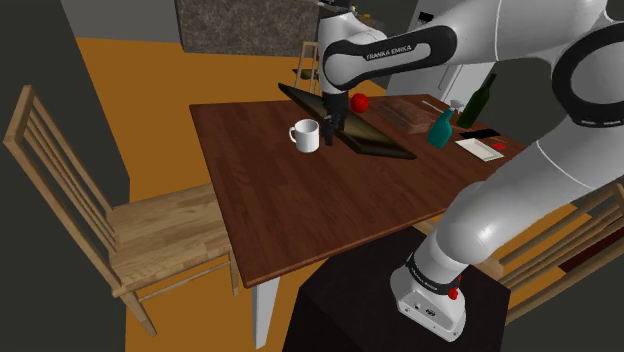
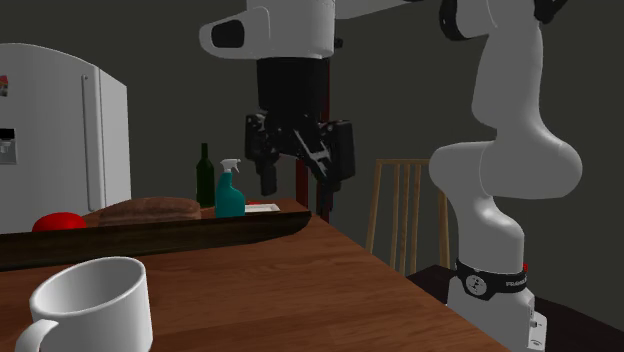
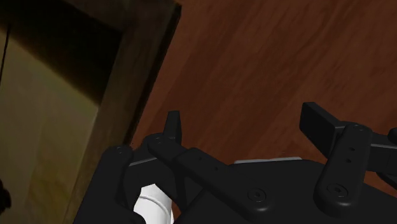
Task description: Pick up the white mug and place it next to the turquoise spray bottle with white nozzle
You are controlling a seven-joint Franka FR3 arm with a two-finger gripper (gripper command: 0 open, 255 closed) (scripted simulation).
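The white mug (image 1: 306, 134) stands upright on the brown table (image 1: 300, 210), and it looms at the second exterior view's lower left (image 2: 90, 305). My black gripper (image 1: 333, 125) hangs just above the table beside the mug, between it and a dark tray (image 1: 372, 137). Its fingers (image 2: 268, 170) stand apart and point down, with nothing between them. In the wrist view the gripper (image 3: 245, 124) is open over bare wood next to the tray's edge (image 3: 146, 63). The turquoise spray bottle (image 1: 440, 128) with a white nozzle stands beyond the tray, near the table's far corner (image 2: 229, 190).
A dark green bottle (image 1: 476, 102), a red apple (image 1: 359, 102), a loaf on a board (image 1: 405, 112) and a white card (image 1: 480, 148) crowd the area around the spray bottle. A wooden chair (image 1: 110, 210) stands at the shoulder view's left. A fridge (image 2: 60, 150) stands behind the table.
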